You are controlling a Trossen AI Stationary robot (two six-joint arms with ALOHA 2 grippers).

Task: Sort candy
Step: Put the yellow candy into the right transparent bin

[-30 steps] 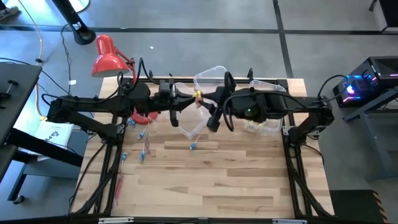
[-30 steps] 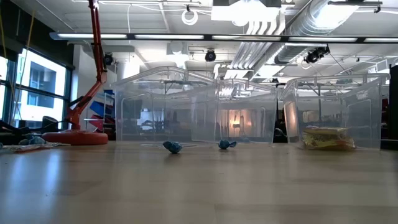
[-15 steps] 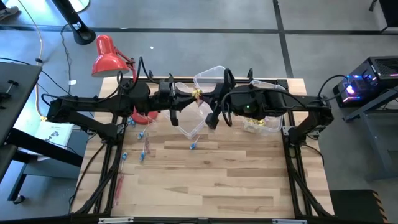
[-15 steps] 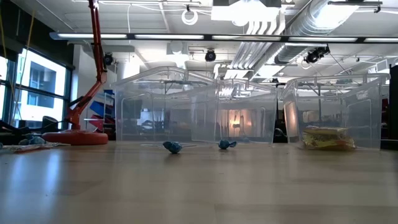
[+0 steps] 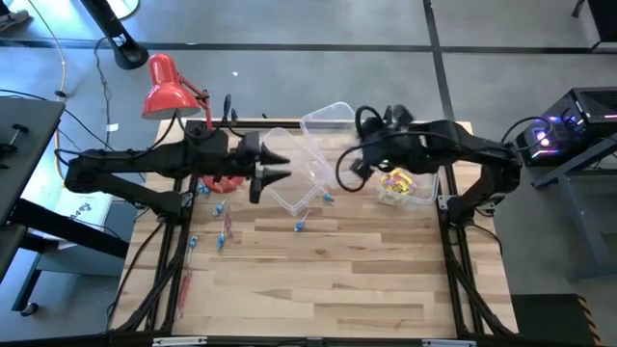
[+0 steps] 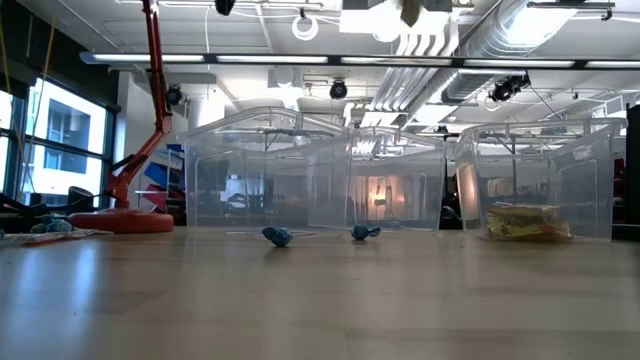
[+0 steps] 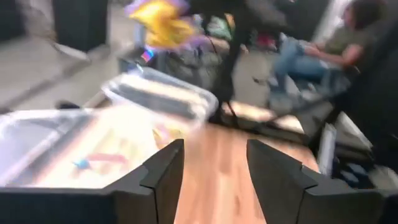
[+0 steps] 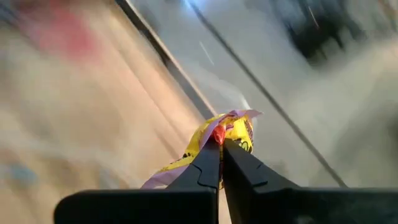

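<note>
In the high view the right gripper [image 5: 349, 172] sits right of centre in the upper half of the frame, above the gap between the middle clear bin [image 5: 326, 123] and the right clear bin [image 5: 416, 193]. Its wrist view shows the two fingers [image 8: 208, 163] pressed together on a yellow candy packet [image 8: 231, 132], the crumpled wrapper sticking out past the tips.

The left gripper [image 5: 281, 165] is left of centre at about the same height, over the tilted left clear bin [image 5: 289, 193]. Its fingers [image 7: 163, 171] stand spread with nothing between them, and bare wood shows through the gap.

The right bin already holds a heap of yellow packets [image 5: 398, 180]. Blue-wrapped sweets on sticks [image 5: 299, 227] lie loose on the wooden table [image 5: 337, 280] just below the left bin, with more at [image 5: 220, 208] near the left edge; slim red sticks [image 5: 228, 227] lie beside those, and another [image 5: 183, 285] close to the lower-left edge. A red desk lamp [image 5: 166, 85] stands at the upper-left corner.

Most of the lower half of the table is bare wood. In the low view two blue sweets [image 6: 277, 236] rest in front of the three bins, and neither gripper shows.
</note>
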